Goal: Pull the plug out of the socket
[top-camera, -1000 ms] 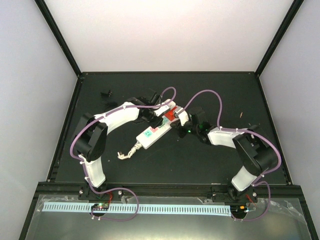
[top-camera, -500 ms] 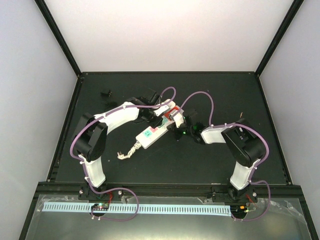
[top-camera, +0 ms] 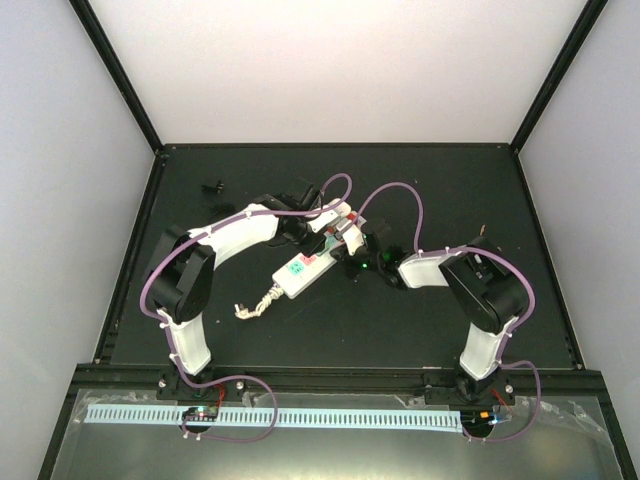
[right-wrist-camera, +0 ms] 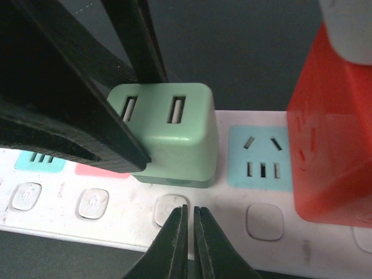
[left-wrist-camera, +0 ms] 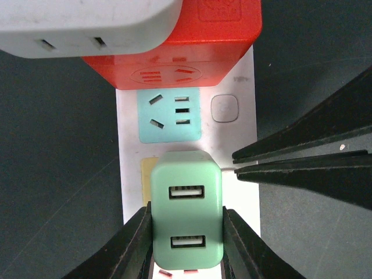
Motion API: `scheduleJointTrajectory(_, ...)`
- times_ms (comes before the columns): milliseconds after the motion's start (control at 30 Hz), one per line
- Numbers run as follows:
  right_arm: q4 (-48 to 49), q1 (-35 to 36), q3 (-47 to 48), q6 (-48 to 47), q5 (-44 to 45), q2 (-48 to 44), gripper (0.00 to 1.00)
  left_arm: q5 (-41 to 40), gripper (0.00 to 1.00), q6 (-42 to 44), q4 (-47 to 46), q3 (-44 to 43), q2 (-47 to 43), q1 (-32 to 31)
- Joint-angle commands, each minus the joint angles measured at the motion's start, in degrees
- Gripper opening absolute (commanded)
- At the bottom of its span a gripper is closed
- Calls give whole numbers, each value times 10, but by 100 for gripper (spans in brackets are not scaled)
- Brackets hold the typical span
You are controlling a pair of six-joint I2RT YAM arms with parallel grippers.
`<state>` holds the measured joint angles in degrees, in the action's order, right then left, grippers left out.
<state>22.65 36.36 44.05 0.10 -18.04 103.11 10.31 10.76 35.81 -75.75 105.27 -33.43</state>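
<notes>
The socket, a long white power strip (top-camera: 298,272), lies slantwise mid-table. A mint-green USB plug (left-wrist-camera: 186,174) sits in it over a yellow outlet face. My left gripper (left-wrist-camera: 187,232) is shut on this green plug, one finger on each side. The plug also shows in the right wrist view (right-wrist-camera: 174,139), with the left fingers (right-wrist-camera: 70,116) on it. My right gripper (right-wrist-camera: 190,210) is shut and empty. Its tips rest on the strip's white face (right-wrist-camera: 232,203) by a switch button, just beside the plug. In the top view the two grippers meet at the strip's far end (top-camera: 335,245).
A red adapter block (left-wrist-camera: 192,46) with a white plug (left-wrist-camera: 87,23) on top sits in the strip's end outlet, past a bare blue outlet face (left-wrist-camera: 170,116). The strip's short cord stub (top-camera: 255,303) trails to the near left. A small black object (top-camera: 211,185) lies at the far left.
</notes>
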Motion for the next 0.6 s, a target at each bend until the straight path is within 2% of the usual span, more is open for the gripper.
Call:
scheduleJointTrajectory(0, 23, 8, 12, -18, 16, 24, 8, 21, 17, -7, 7, -32, 2, -4)
scheduleJointTrajectory(567, -7, 5, 9, -8, 24, 42, 3, 27, 16, -16, 33, -44, -27, -3)
